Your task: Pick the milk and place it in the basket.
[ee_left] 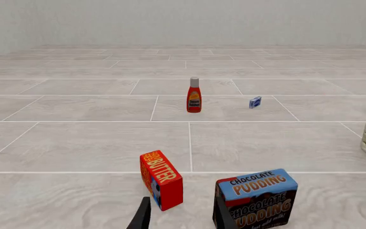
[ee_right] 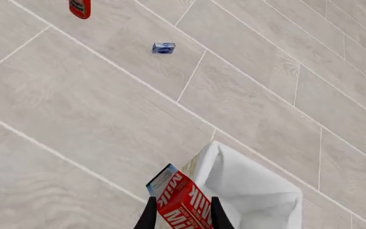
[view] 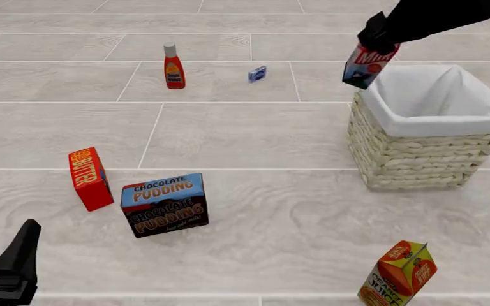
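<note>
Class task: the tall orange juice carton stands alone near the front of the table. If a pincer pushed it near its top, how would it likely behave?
The orange juice carton is tall on a small base, so it would probably tip rather than slide. Its flat, boxy sides suggest it would not roll afterwards.

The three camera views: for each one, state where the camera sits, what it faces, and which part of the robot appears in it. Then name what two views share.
Front view: fixed, above and behind the arms, looking forward and down at the basket; shows the left gripper low and the right gripper holding the milk.
Left wrist view: behind the left gripper, facing the butter box and chocolate pudding box; fingertips show.
Right wrist view: behind the right gripper, looking down; fingers clamp the milk.
Shared: all three show the ketchup bottle.
</note>
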